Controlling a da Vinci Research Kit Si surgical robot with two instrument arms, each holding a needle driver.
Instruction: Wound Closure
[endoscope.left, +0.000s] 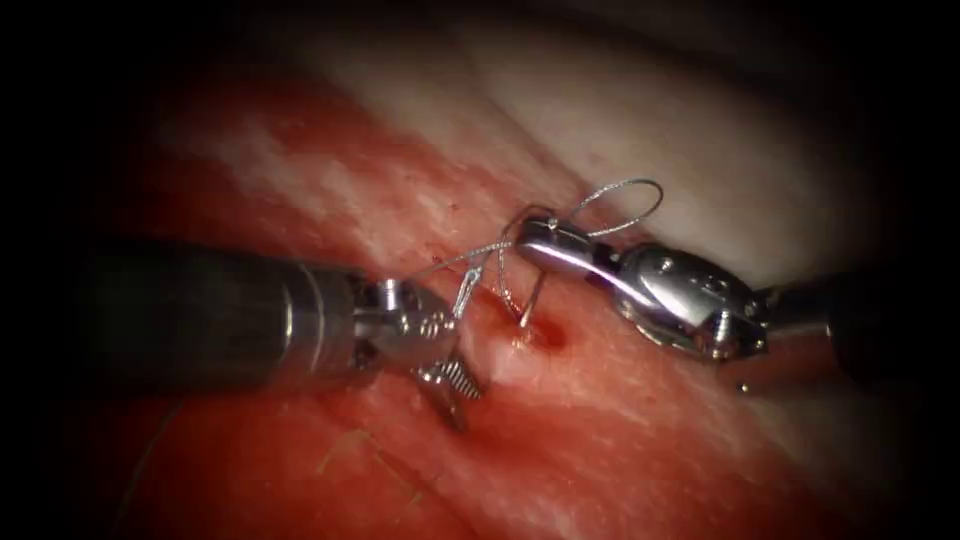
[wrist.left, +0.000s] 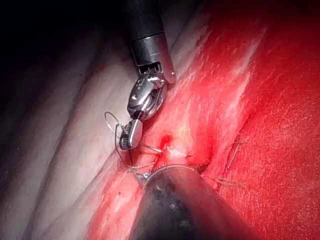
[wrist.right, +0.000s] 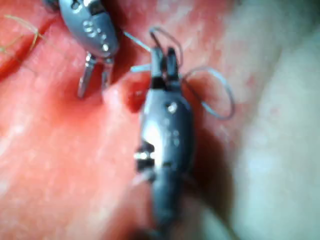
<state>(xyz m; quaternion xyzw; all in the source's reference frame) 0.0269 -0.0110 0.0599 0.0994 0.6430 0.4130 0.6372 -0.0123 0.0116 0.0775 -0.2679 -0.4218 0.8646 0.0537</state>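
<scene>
Endoscope view: big red tissue (endoscope.left: 600, 450) w/ a paler band up top. Cut (endoscope.left: 545, 335) is a small dark red hole near the middle. Left tool (endoscope.left: 455, 345) comes in from the left, jaws spread apart, both pointing down and right, close to the tissue just left of the cut; holds nothing. Right tool (endoscope.left: 540, 242) comes in from the right, jaws pressed together, pinching the needle. Thread loops above its tip & runs left to the left tool. Thin shiny needle (endoscope.left: 533, 300) hangs below the right tool's tip, its point in the tissue at the cut.
</scene>
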